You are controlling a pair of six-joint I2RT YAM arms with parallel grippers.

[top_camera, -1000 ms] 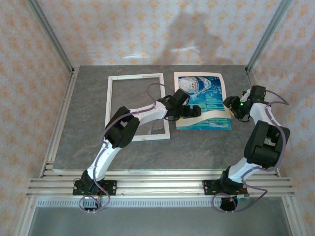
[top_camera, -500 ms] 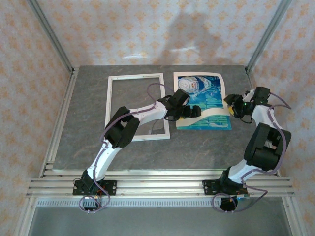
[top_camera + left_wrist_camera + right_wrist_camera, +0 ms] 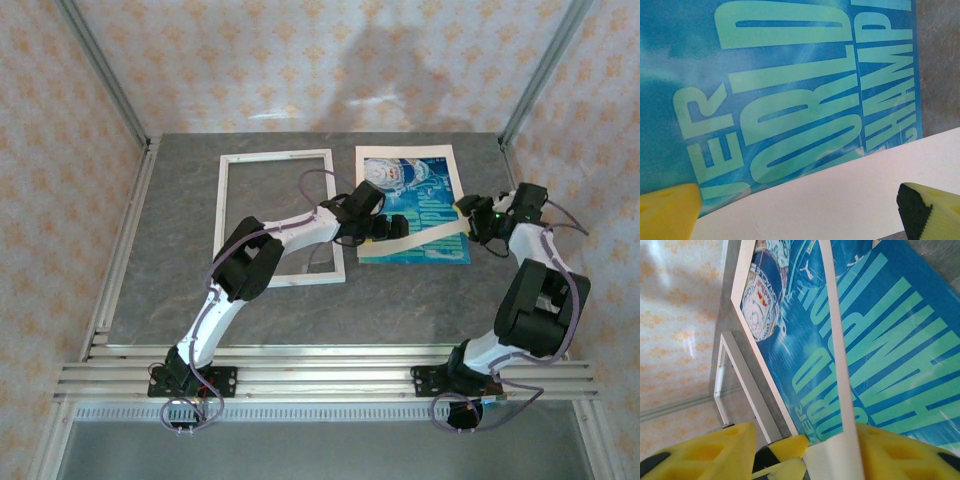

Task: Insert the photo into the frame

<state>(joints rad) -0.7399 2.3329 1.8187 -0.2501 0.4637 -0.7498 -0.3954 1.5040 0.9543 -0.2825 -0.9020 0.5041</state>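
Overhead view: grey table (image 3: 170, 260) w/ two arms reaching in from the bottom edge. The frame (image 3: 275, 155), thin & white, is seen lying flat upper left of centre; bare table is seen through its opening, and its lower half is crossed by the left arm. The photo (image 3: 410, 195), teal w/ a white helmeted figure, is laid flat just right of the frame, upper centre-right, not touching it. A cream mat (image 3: 430, 232) is seen over the photo; one strip of it is raised at its right end and runs diag. across the photo's lower part.

The left gripper (image 3: 388, 228) is held over the photo's lower left area, near pic centre. In the left wrist view its yellow fingertips (image 3: 667, 210) are seen wide apart at the bottom corners, nothing clamped; mat strip & pale lettering lie beneath.

The right gripper (image 3: 468, 215) is placed at the photo's right edge, centre right. In the right wrist view its jaws are seen part-way apart w/ the mat strip running up between them, against the right-hand finger (image 3: 905, 455); whether it's pinched can't be told.
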